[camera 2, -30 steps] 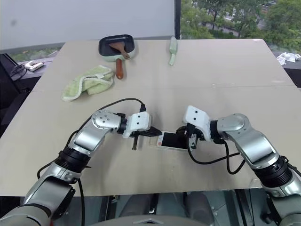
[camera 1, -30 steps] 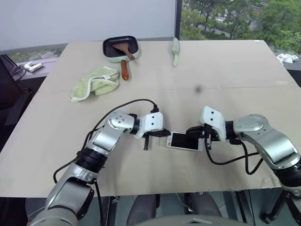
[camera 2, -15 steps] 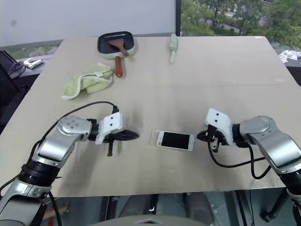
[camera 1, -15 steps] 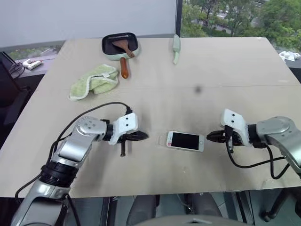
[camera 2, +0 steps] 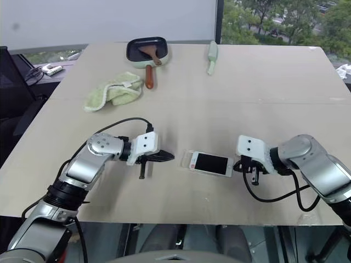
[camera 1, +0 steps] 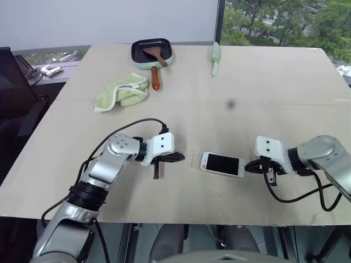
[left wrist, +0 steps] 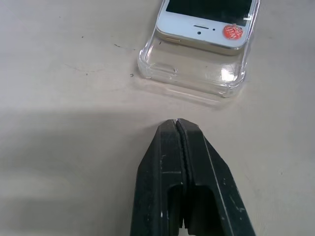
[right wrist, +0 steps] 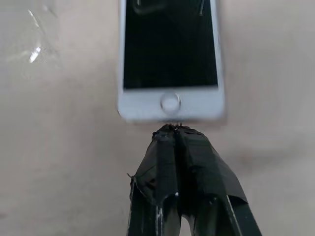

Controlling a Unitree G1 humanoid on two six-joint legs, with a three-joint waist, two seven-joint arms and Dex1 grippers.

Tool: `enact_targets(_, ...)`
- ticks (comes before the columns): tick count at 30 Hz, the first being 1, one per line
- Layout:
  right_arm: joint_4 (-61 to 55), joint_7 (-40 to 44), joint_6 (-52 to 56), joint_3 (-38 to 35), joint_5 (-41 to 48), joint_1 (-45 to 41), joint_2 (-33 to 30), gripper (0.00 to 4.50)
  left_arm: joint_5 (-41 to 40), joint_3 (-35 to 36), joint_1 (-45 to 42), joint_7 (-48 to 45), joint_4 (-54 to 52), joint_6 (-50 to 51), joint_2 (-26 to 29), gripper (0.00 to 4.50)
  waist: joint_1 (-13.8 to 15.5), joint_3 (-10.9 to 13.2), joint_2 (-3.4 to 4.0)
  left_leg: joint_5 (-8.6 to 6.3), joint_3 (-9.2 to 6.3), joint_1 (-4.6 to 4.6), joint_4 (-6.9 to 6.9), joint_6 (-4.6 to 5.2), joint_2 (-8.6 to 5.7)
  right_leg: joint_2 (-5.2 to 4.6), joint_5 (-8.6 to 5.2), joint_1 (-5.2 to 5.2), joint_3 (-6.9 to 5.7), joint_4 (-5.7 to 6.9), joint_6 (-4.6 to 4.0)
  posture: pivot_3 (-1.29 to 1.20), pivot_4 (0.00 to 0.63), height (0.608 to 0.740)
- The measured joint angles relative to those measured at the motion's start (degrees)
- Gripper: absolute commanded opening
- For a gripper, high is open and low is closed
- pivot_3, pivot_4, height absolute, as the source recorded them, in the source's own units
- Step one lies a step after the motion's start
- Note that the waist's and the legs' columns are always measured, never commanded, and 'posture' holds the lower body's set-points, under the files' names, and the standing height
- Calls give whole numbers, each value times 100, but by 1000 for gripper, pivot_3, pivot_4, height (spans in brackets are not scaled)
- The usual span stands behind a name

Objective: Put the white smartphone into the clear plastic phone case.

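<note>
The right gripper (right wrist: 170, 129), fingers pressed together and empty, has its tip at the home-button end of the white smartphone (camera 1: 222, 164). A push could skate the slick phone and the clear plastic phone case (left wrist: 194, 73) together across the smooth matte surface (camera 1: 247, 87). The left gripper (left wrist: 177, 123), likewise pinched closed and empty, waits at the case's 9 o'clock, apart from its glossy, thin, round-cornered rim.
</note>
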Motion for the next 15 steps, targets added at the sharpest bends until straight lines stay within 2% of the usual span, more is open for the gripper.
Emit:
enact_targets(4,-11,-1,35,120,-56,-90,10,39,145,-37,-73,42,-6,100,-227,0,44,-1,2,1,-24,1,13,3,-19,-15,-5,23,-24,-5,8,0,150,740)
enact_targets(8,-15,-6,119,199,-106,-202,47,39,151,-244,-127,184,-34,367,-772,0,37,-1,3,-2,-35,-1,34,11,-26,-20,-8,38,-30,-8,12,0,150,740)
enact_targets(15,60,-30,245,295,-353,-316,156,39,160,-240,-171,228,-38,625,-914,0,-10,-1,3,-2,-43,2,35,11,-24,-18,-8,38,-38,1,14,0,150,740)
